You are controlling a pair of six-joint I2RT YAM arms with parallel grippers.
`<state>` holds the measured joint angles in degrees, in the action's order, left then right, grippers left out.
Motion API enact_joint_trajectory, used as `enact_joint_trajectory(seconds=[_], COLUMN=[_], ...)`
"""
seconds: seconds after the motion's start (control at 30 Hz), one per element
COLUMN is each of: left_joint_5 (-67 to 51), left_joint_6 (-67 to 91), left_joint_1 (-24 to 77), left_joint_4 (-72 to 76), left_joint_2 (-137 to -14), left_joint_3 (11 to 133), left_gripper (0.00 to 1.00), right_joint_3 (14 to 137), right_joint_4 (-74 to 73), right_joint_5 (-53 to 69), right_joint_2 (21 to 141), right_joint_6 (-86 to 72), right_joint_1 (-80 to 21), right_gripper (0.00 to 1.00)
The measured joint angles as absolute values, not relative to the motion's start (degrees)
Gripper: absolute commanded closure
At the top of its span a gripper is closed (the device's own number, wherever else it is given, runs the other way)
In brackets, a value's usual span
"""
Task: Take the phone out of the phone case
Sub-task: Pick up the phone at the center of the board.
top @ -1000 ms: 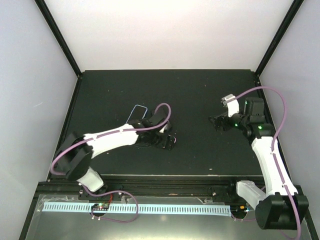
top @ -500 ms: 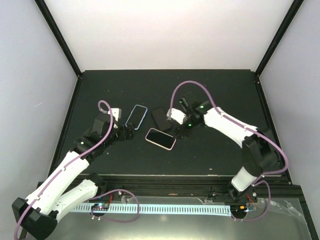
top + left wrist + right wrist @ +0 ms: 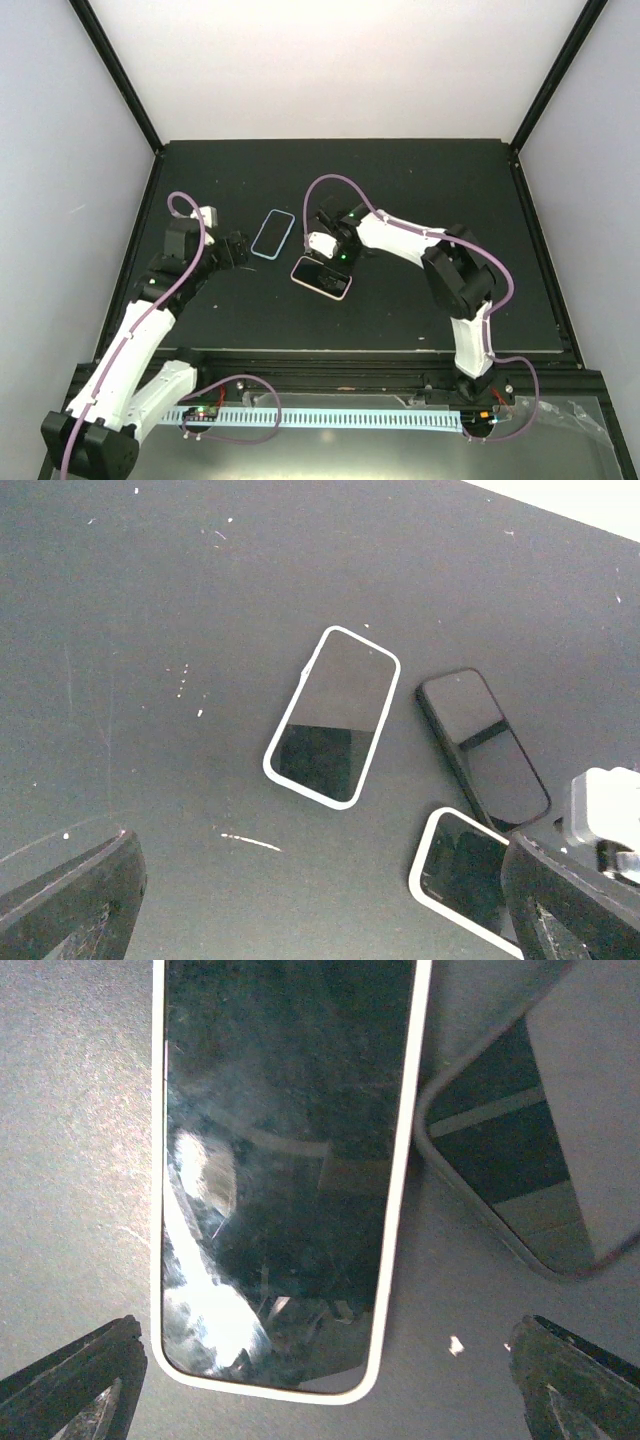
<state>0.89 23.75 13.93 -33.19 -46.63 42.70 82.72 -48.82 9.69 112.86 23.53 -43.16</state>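
Worktop (image 3: 430, 310), matte black, fills the scene beneath two white arms. The right hand (image 3: 333, 258) hangs just above the phone (image 3: 321, 277), its fingers (image 3: 70, 1380) spread wide on either side of the pinkish-edged slab and holding nothing. The left hand (image 3: 240, 250), equally wide and empty, hovers near a pale blue-edged phone, which lies flat and apart from the pinkish one. An all-black handset (image 3: 483, 748) lies just beside the phone.
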Motion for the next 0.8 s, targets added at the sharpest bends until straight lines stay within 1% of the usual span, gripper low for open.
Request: enact_joint_trajectory(seconds=[0.17,0.37,0.6,0.77,0.8], left_joint_5=[-3.90,-7.42,-9.28,-9.65,-9.69], left_joint_6=[23.75,23.75,23.75,23.75,23.75], left_joint_1=[9.82,5.74,5.23,5.19,5.19], left_joint_4=[-32.47,-32.05,-31.62,-31.59,-31.57], left_joint_2=[-48.21,-49.01,-49.28,-49.28,-49.28], left_joint_3=[42.68,42.46,42.15,42.15,42.15], left_gripper=[0.01,0.01,0.01,0.01,0.01], right_joint_3=[84.64,84.64,84.62,83.94,83.68], right_joint_4=[-49.41,-51.35,-52.03,-49.69,-49.04], right_joint_5=[7.88,8.14,8.97,3.60,2.28], right_joint_2=[116.36,116.77,117.67,117.91,117.91], right_joint_6=[20.60,19.35,17.82,14.44,13.72], right_joint_1=[-43.68,-45.43,-48.29,-49.89,-50.28], right_gripper=[0.00,0.00,0.00,0.00,0.01])
